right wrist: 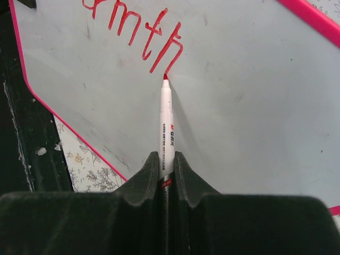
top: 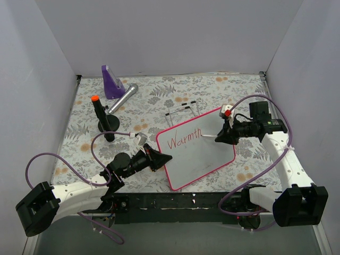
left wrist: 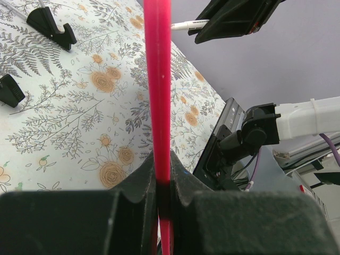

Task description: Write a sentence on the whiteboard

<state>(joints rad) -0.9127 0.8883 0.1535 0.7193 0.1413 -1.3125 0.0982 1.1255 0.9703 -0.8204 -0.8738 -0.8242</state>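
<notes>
Table (top: 212, 90): floral-print top, grey ferns w/ orange blooms, white walls on 3 sides. Back-left: purple wedge (top: 111, 82), silver cylinder (top: 124, 98) just beside it, lying at an angle. In front of those, black stand (top: 108, 126) w/ upright thick black tube, orange cap. Centre: small wire rack (top: 183, 110) on black feet. Front-centre: whiteboard (top: 199, 154), pink-red frame, angled to table edge, red "Warmth" (top: 184, 139) on it. Can't tell if board lies fully flat.

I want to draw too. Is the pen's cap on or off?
Off. The marker shows its bare red tip against the whiteboard.
</notes>
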